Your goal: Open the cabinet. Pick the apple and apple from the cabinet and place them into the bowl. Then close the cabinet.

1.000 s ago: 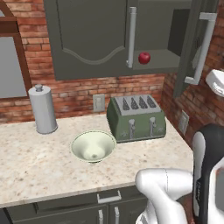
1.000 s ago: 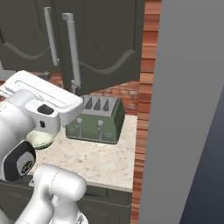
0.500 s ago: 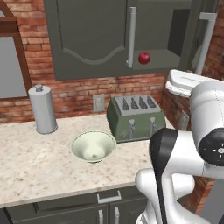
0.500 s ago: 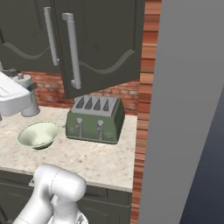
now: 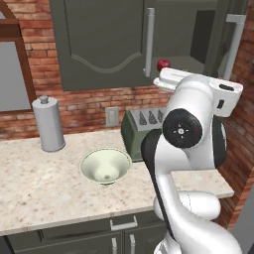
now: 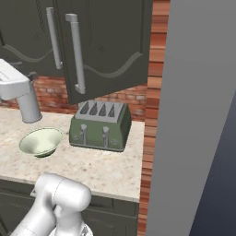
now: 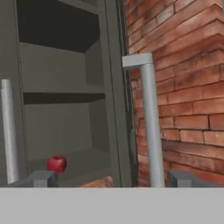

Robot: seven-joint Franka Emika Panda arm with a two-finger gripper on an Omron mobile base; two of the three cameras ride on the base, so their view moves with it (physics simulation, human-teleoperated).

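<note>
The cabinet (image 5: 99, 44) hangs on the brick wall with its left door shut and its right door (image 6: 108, 46) swung open. One red apple (image 5: 163, 64) sits on the lower shelf just inside the opening, and shows again as the apple (image 7: 57, 163) at lower left in the hand view. My gripper (image 7: 113, 179) is open, raised in front of the opening and apart from the apple. The open door's bar handle (image 7: 151, 122) stands beyond it. The pale bowl (image 5: 105, 166) rests on the counter below with nothing in it; the bowl (image 6: 40, 141) lies left of the toaster.
A green toaster (image 6: 100, 126) stands on the speckled counter (image 5: 39, 193) under the cabinet, half hidden by my arm in the left base view. A grey canister (image 5: 48, 124) stands at the back left. A brick side wall (image 7: 183, 87) closes the right.
My arm has swung up from low on the right to in front of the open cabinet, now covering part of the toaster in the left base view. The gripper stayed open.
</note>
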